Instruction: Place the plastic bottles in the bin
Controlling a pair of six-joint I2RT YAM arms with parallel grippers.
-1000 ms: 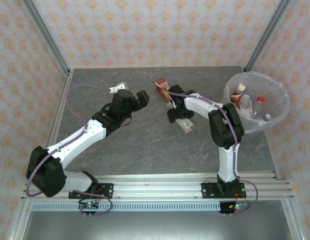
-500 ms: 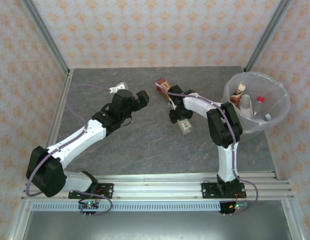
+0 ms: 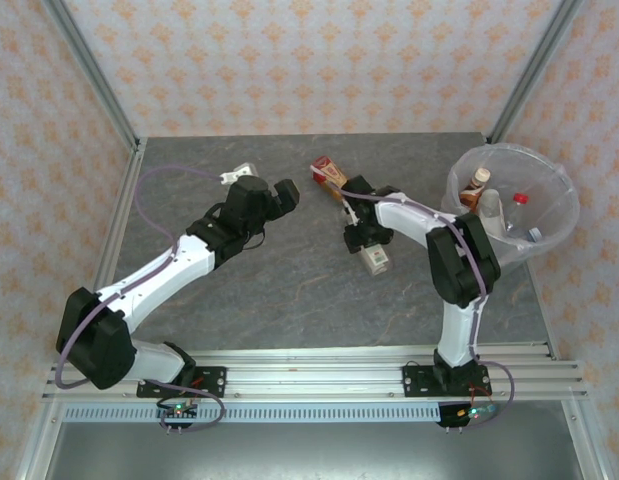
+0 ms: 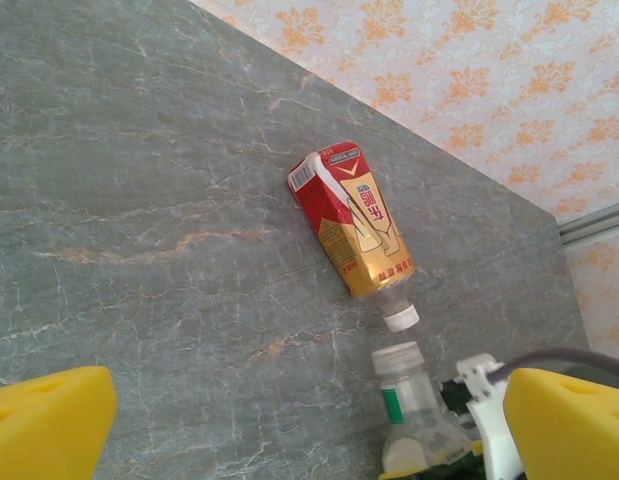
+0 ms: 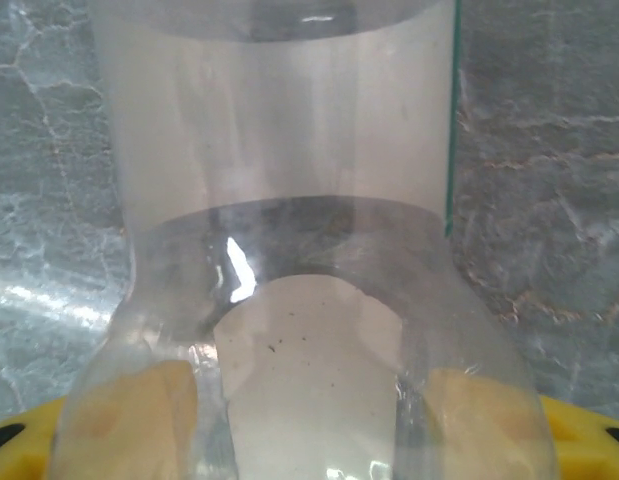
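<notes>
Clear plastic bottle with white-green label (image 3: 375, 257): clamped in my right gripper (image 3: 361, 236), over grey stone table (image 3: 289, 290).
Left gripper (image 3: 286, 194): I see yellow fingers (image 4: 49, 420) apart.
Red-gold labelled bottle (image 4: 354, 225): lying just ahead of left gripper.
Round translucent bin (image 3: 564, 200): well right of right gripper, bottles (image 3: 489, 205) inside.

A bottle (image 3: 327, 171) lies mid-table, left of the bin (image 3: 561, 238) (other bottles (image 3: 478, 186) inside).

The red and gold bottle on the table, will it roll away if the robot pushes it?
Probably not far. The red-and-gold bottle lies on its side, but its body looks squashed flat-sided, so it should slide more than roll. Its clear neck looks empty, so it is probably light.
</notes>
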